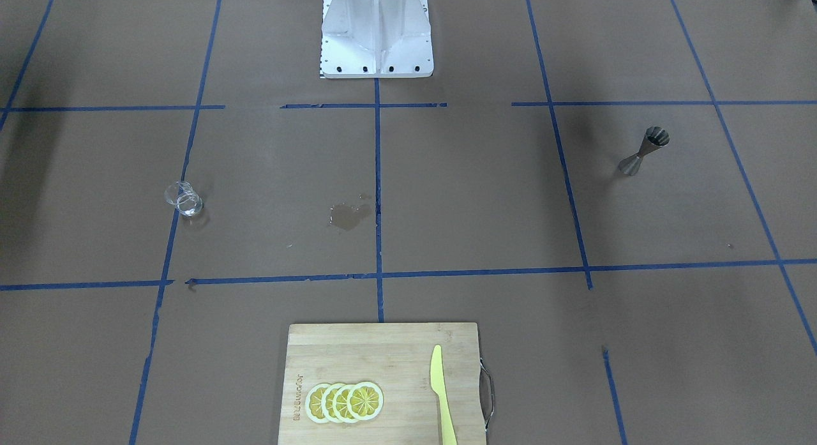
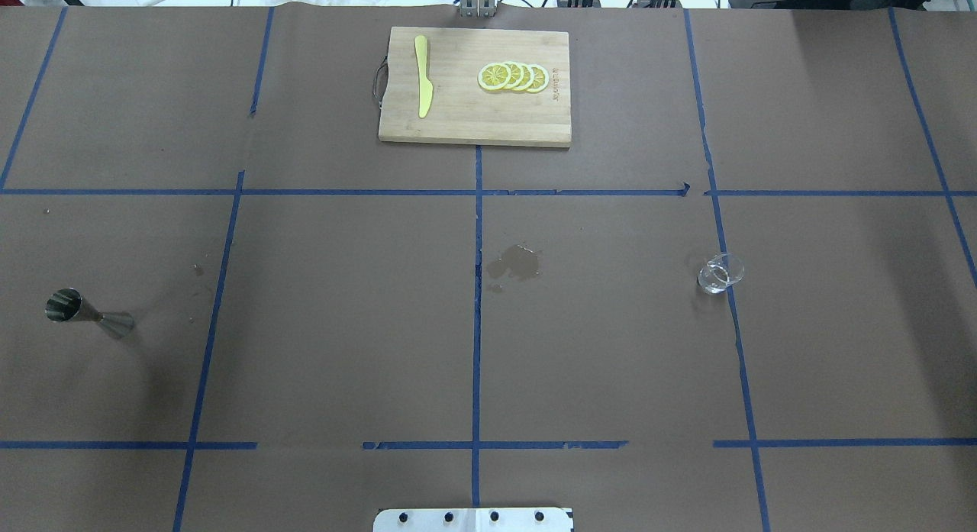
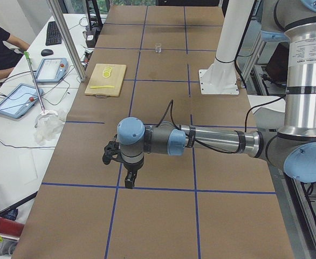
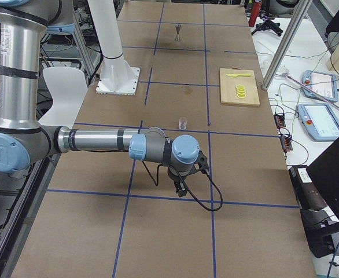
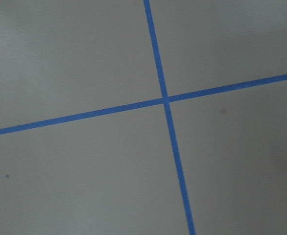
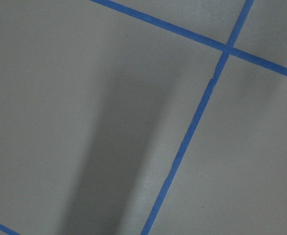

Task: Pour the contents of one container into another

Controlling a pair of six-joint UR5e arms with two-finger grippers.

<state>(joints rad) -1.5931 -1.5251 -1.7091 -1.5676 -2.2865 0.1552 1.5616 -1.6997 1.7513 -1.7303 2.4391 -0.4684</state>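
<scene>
The clear glass cup stands upright on the brown table at the right of the overhead view, also seen in the front view. Far across the table, at the left, the grey steel jigger stands upright. Both arms hang over the table ends, outside the overhead view. The left gripper shows only in the left side view and the right gripper only in the right side view; both are open. The wrist views show only brown paper and blue tape.
A wooden cutting board at the far middle edge carries lemon slices and a yellow knife. A wet stain marks the table's centre. The robot's white base stands at the near edge. An operator sits beside the table.
</scene>
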